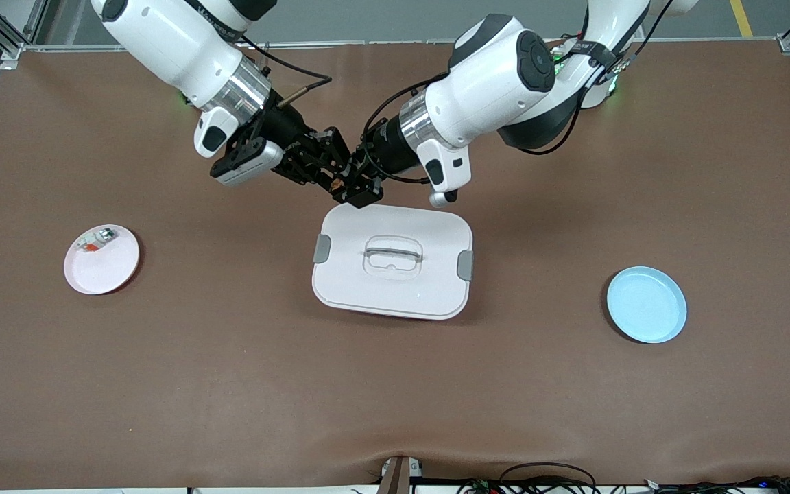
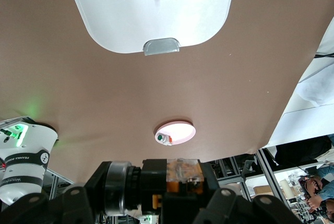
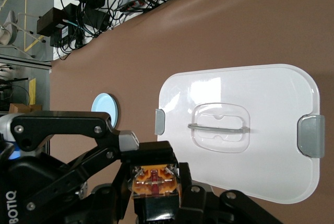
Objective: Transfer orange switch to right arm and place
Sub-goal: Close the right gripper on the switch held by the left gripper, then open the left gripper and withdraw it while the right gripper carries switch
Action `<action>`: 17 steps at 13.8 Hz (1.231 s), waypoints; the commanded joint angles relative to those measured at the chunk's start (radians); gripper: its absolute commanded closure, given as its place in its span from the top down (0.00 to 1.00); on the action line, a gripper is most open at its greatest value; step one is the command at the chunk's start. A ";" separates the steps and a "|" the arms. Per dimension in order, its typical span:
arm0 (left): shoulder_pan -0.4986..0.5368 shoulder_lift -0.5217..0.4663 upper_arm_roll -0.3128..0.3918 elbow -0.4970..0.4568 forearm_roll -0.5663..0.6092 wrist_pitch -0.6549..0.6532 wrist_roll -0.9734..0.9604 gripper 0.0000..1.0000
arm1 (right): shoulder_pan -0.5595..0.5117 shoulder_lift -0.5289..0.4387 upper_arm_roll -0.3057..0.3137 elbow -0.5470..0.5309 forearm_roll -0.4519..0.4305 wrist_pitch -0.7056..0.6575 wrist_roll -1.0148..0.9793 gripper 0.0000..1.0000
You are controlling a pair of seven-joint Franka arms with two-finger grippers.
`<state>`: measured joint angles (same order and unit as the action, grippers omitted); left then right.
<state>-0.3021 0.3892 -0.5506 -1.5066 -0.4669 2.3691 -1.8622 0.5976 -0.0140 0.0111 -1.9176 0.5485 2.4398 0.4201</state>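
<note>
White lidded box [image 1: 392,262] at table centre; blue plate [image 1: 646,304] at 3 o'clock from it, pink plate [image 1: 101,259] with a small whitish part [image 1: 93,240] at 9 o'clock. Over the box's 12 o'clock rim, left gripper [image 1: 356,180] and right gripper [image 1: 332,173] meet, both clamped on the orange switch [image 3: 155,179] between them.

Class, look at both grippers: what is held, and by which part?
The orange switch, up over the white box's edge, is pinched at its two ends by the left gripper and across its orange block by the right gripper.
</note>
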 commanded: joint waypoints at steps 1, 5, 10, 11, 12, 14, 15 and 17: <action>-0.006 -0.003 0.003 0.006 0.027 0.012 -0.025 0.32 | 0.004 0.020 -0.006 0.022 0.016 -0.008 -0.004 0.00; -0.006 -0.003 0.003 0.005 0.037 0.012 -0.022 0.53 | 0.005 0.020 -0.008 0.023 0.016 -0.010 -0.007 0.00; 0.000 -0.003 0.003 0.009 0.048 0.012 -0.017 1.00 | 0.004 0.020 -0.008 0.023 0.015 -0.011 -0.014 0.00; 0.001 -0.003 0.003 0.006 0.048 0.012 -0.014 1.00 | 0.002 0.020 -0.008 0.023 0.015 -0.011 -0.015 0.00; 0.003 -0.003 0.003 0.005 0.048 0.012 -0.011 1.00 | -0.004 0.020 -0.008 0.023 0.010 -0.013 -0.024 0.00; 0.011 -0.006 0.003 0.000 0.050 0.010 -0.002 1.00 | -0.008 0.020 -0.010 0.025 0.010 -0.016 -0.059 0.00; 0.015 -0.012 0.003 -0.007 0.050 0.009 0.006 1.00 | -0.010 0.022 -0.011 0.025 0.010 -0.016 -0.087 0.00; 0.047 -0.038 0.003 -0.029 0.050 -0.002 0.021 1.00 | -0.018 0.022 -0.014 0.029 0.008 -0.051 -0.154 0.00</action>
<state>-0.2864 0.3888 -0.5456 -1.5045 -0.4379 2.3726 -1.8513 0.5939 -0.0022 -0.0024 -1.9162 0.5483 2.4277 0.3277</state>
